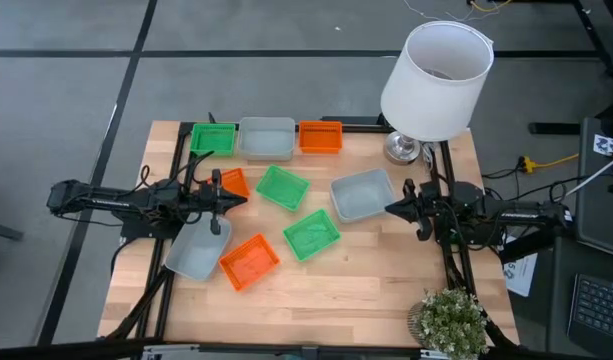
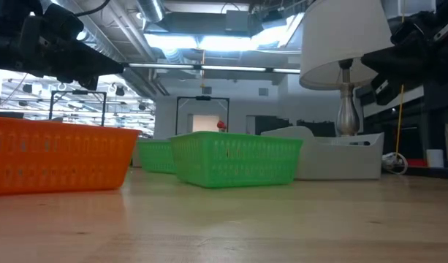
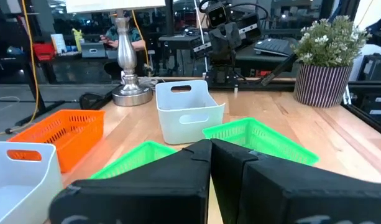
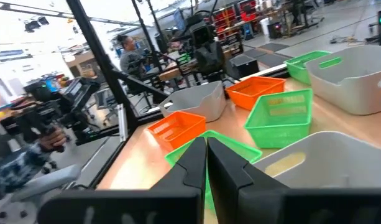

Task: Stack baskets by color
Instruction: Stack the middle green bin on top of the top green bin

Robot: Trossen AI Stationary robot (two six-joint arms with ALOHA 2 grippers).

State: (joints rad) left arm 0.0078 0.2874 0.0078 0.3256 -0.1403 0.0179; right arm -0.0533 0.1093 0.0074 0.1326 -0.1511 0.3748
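Observation:
Nine small baskets lie on the wooden table. A green [image 1: 213, 138], a grey [image 1: 266, 138] and an orange one [image 1: 320, 137] stand in a row at the far edge. Loose in the middle are an orange [image 1: 233, 183], a green [image 1: 282, 187], a grey [image 1: 363, 194], a green [image 1: 311, 235], an orange [image 1: 249, 261] and a grey basket [image 1: 197, 250]. My left gripper [image 1: 241, 198] is shut and hovers at the left, beside the orange basket. My right gripper [image 1: 389, 208] is shut and hovers at the right, beside the middle grey basket [image 4: 327, 155].
A white lamp [image 1: 433, 80] stands at the far right corner, its shade overhanging the table. A potted plant [image 1: 451, 320] sits at the near right corner. Bare wood lies along the near edge. People show in the room beyond the table.

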